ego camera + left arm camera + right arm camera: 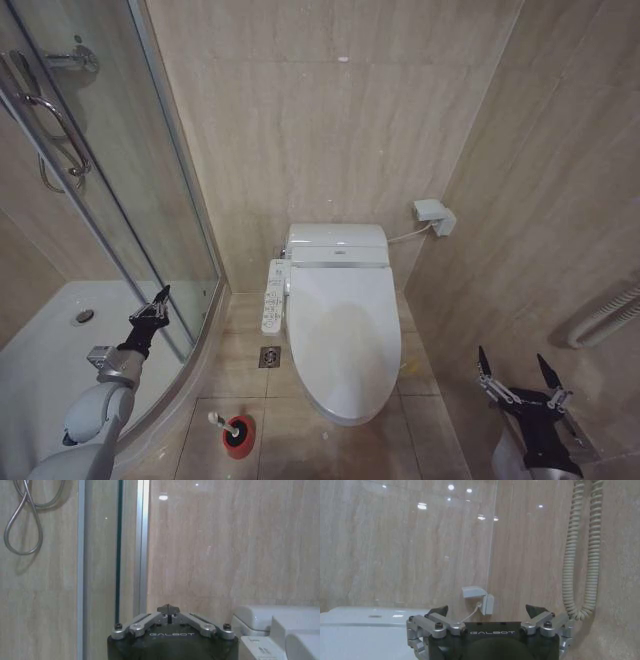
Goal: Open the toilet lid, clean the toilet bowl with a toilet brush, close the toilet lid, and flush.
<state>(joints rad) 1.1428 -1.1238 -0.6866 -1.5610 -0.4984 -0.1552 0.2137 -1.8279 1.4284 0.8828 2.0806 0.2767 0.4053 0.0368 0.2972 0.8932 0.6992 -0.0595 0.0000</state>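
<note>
The glossy white toilet lid (342, 330) lies shut over the toilet bowl, hiding the bowl's inside. On the floor left of the toilet's front, the toilet brush (228, 427) stands in its red round holder (240, 440). My left gripper (156, 306) hangs shut near the shower's glass edge, well left of the toilet; its fingertips (169, 609) meet in the left wrist view. Over the floor to the right of the toilet's front, my right gripper (516, 368) is open and holds nothing. The right wrist view shows the same gripper (487, 611) with its jaws wide apart.
A curved glass shower door (120, 180) and white shower tray (40, 350) stand at the left. A control panel (274, 295) sticks out on the toilet's left side, with a floor drain (270, 356) below it. A wall box (435, 215) and a coiled hose (580, 555) are at the right.
</note>
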